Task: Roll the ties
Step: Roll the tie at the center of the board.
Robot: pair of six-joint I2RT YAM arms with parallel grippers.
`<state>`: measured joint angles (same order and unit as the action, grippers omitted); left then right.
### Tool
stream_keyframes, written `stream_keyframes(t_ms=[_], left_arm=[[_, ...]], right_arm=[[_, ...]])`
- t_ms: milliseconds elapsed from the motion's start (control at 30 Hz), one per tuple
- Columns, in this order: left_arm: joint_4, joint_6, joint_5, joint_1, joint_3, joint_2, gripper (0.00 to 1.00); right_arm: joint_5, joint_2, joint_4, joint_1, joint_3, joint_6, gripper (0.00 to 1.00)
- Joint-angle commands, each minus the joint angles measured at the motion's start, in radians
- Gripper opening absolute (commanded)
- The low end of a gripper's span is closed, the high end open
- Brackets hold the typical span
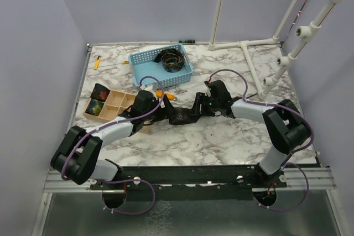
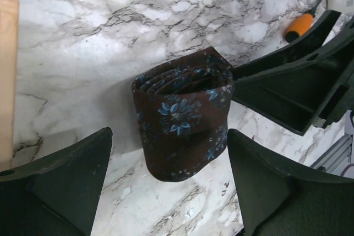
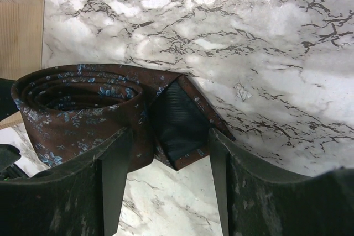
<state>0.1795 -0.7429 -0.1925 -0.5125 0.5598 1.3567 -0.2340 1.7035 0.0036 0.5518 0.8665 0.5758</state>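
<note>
A dark brown necktie with small blue flowers, wound into a flattened coil, stands on its edge on the white marbled counter, spiral upward, between the two arms. The left tool is released, with its fingers spread to either side of the coil. The coil's longer side runs across that gap, so it sits square to a squeeze from this arm. The pointed tail flap, black lining showing, leaves the coil on the far side and reaches toward the right tool. That tool's fingers stand apart with the flap between them, one finger against the coil wall. Whether they already bite on the fabric I cannot tell. Both tools are at the tie, the left nearer the coil body and the right nearer the loose end, and I judge that tucking or wrapping this end is what remains. Counted, one tie lies on the counter and one dark coil sits in the single light blue plastic basket. Two dark patterned bundles that look like more coils sit at the one compartmented wooden tray.
</note>
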Motion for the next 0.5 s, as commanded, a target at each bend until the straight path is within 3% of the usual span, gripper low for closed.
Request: stream_keyframes(t_ms=[0,267,467], left_arm=[[0.061,0.029,-0.068,0.005,0.035,0.035,0.86],[0.089,0.002,-0.142,0.005,0.067,0.146,0.83],[0.058,0.003,-0.114,0.005,0.064,0.109,0.83]], right_arm=[[0.016,0.057,-0.045,-0.02,-0.054,-0.006,0.6],[0.027,0.04,-0.028,-0.036,-0.105,0.009,0.58],[0.051,-0.046,-0.078,-0.036,-0.078,0.012,0.64]])
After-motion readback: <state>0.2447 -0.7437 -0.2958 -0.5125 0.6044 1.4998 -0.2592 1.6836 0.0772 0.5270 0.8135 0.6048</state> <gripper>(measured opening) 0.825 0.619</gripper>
